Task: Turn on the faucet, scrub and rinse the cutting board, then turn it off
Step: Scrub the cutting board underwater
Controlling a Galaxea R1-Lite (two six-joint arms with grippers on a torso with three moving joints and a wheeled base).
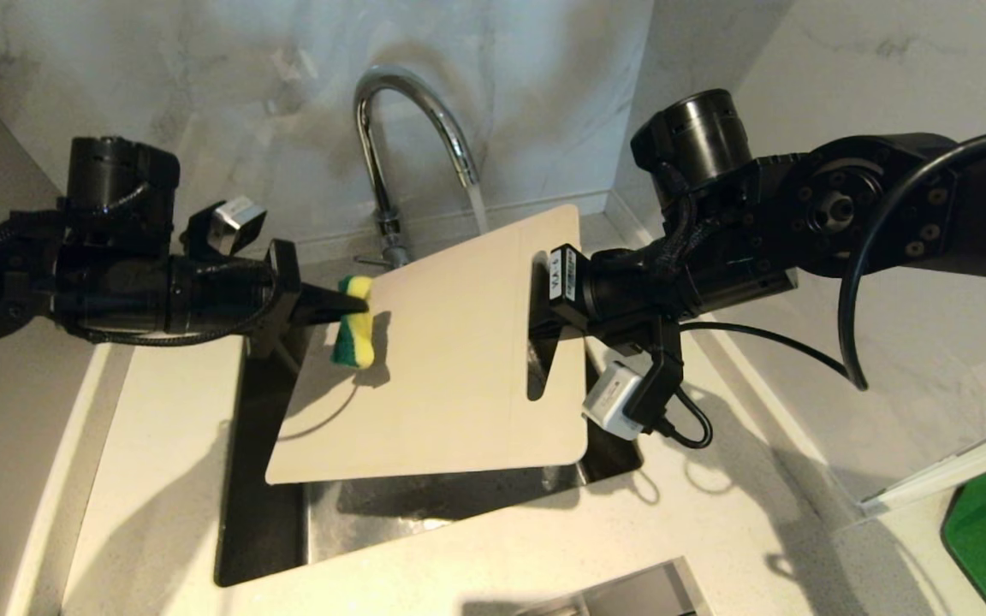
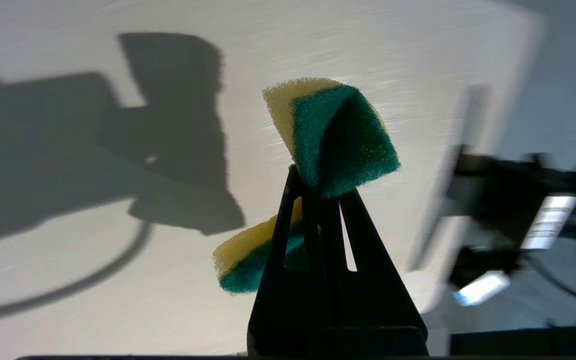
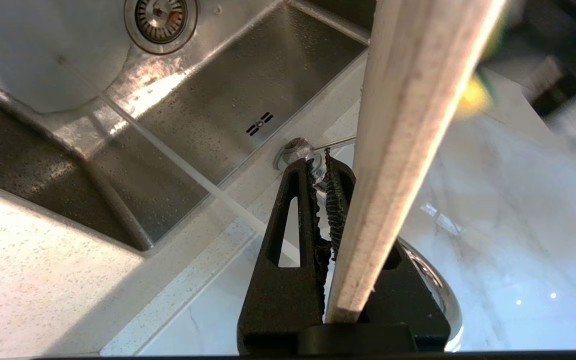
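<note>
I see the cutting board [image 1: 450, 359] at frame centre over the sink [image 1: 262, 513], its edge pinched by the right gripper [image 1: 544, 299]. The left gripper [image 1: 347, 310] squeezes a sponge [image 1: 354, 332]. Hard scrubbing risks levering the board loose.

Black arms [image 1: 844, 214], looping black cables [image 1: 852, 282]
</note>
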